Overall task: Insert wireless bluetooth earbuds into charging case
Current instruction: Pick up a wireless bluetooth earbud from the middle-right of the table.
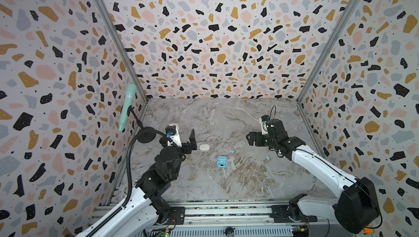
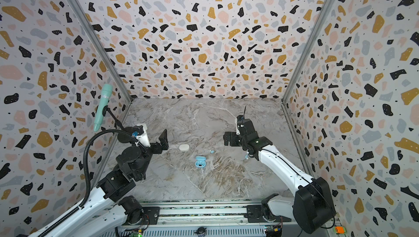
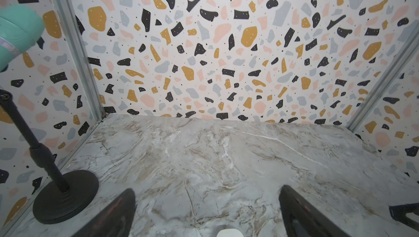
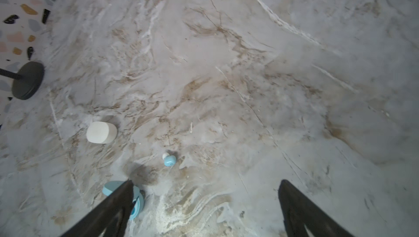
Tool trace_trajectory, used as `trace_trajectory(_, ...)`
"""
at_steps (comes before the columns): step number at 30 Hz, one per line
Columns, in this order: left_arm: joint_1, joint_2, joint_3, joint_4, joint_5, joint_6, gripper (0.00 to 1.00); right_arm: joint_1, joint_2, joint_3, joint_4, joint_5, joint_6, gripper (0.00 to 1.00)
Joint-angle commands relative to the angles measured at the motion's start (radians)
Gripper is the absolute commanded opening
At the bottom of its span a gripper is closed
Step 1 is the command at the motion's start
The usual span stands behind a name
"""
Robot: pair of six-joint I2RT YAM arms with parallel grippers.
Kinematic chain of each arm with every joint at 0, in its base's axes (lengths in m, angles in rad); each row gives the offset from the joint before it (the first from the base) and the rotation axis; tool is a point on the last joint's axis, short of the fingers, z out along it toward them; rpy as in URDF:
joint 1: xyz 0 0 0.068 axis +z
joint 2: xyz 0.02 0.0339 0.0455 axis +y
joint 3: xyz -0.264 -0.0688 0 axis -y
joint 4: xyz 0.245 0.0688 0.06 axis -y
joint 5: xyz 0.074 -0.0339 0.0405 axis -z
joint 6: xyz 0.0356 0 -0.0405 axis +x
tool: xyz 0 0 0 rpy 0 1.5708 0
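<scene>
Table: marble-print top [image 1: 226,115] inside terrazzo-papered walls.
Left gripper [image 1: 193,140]: jaws spread wide and empty, just beside the white case [image 1: 204,147] on its left-edge side. A stray sweep would likely skid that case.
Right gripper [image 1: 249,139]: jaws wide apart with nothing between them, held above the table's right half. It is close to the blue earbuds [image 1: 232,151], so a small aiming error on the way down could send one rolling.
White case: lid shut, left of the table's middle. Contents hidden; no white buds in view.
Blue case [image 1: 221,162]: lid open, near the middle. Wells look empty, though too small to be sure. An off-centre push may shift it.
Blue earbuds: both loose on the table. One lies just beyond and right of the blue case; the other bud [image 1: 267,156] lies toward the right edge, near the right arm [image 1: 317,163]. Being round, they could squirt out of a pinch.
</scene>
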Motion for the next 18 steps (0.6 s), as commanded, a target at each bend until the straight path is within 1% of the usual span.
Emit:
trace_trajectory(1,0.006,0.025,0.011,-0.019,0.036,0.024,1.00,-0.022,-0.003,-0.024,-0.112,0.052,0.100,0.93)
trace_trajectory(5,0.006,0.028,0.002,-0.035,0.050,0.030,1.00,-0.068,0.015,-0.054,-0.126,0.059,0.155,0.82)
trace_trajectory(8,0.006,0.025,-0.004,-0.038,0.056,0.036,1.00,-0.106,0.034,-0.074,-0.114,0.027,0.175,0.71)
trace_trajectory(9,0.006,0.023,-0.006,-0.039,0.057,0.035,1.00,-0.114,0.042,-0.074,-0.118,0.023,0.186,0.70)
trace_trajectory(11,0.006,0.025,-0.007,-0.039,0.059,0.037,1.00,-0.124,0.048,-0.083,-0.116,0.024,0.203,0.75)
trace_trajectory(12,0.006,0.026,-0.007,-0.040,0.061,0.039,1.00,-0.125,0.044,-0.098,-0.101,0.020,0.210,0.76)
trace_trajectory(15,0.006,0.032,-0.004,-0.041,0.066,0.044,1.00,-0.128,0.038,-0.146,-0.070,-0.012,0.249,0.74)
trace_trajectory(18,0.006,0.037,-0.004,-0.042,0.073,0.046,1.00,-0.132,0.042,-0.164,-0.079,0.003,0.287,0.72)
